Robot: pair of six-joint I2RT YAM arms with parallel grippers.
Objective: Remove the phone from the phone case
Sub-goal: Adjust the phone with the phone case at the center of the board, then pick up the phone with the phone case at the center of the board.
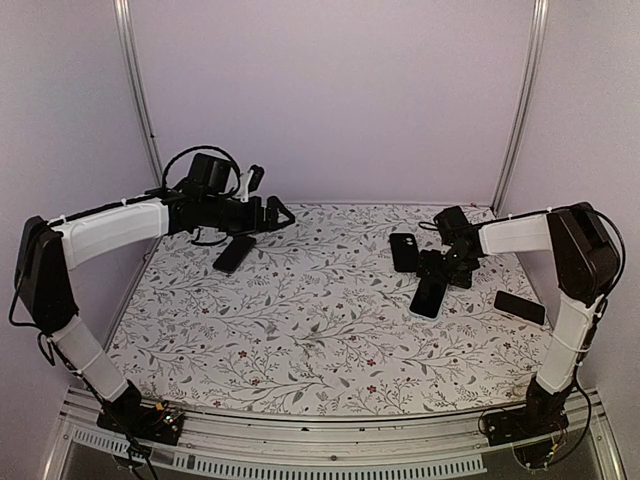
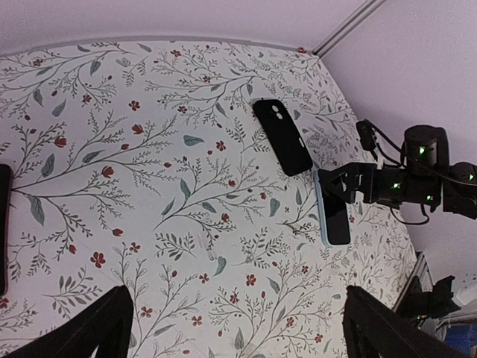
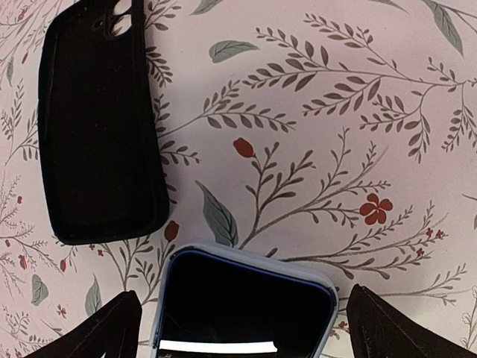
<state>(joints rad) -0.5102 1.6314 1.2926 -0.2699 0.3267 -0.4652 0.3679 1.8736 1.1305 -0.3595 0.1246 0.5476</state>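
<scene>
Right pincer (image 3: 242, 297): mine, jaws spread wide, gripping nothing. One finger (image 3: 97, 332) shows low on the left of the wrist view and the other low on the right.
Phone (image 3: 246, 313): lies screen up on the table (image 1: 320, 340), in the far right part and short of the right edge. Its far end sits between my right fingers. I see a thin gap on each side, though the view is too tight to rule out contact.
Pale blue case (image 3: 253, 263): wraps the phone, with the rim showing all round the end I can see.
Black case (image 3: 100, 127): flat on the cloth just beyond the phone, toward the far edge and apart from it. It has camera cut-outs at its far end. It may be an empty shell or a phone lying face down; I cannot tell.
Left pincer (image 1: 268, 208): mine, jaws wide apart and empty, held above the far left corner.
Dark phone (image 1: 234, 253): flat on the table near the far left corner, under my left pincer.
Third handset (image 1: 519, 307): dark, lying flat by the right edge, nearer the front than the others.
</scene>
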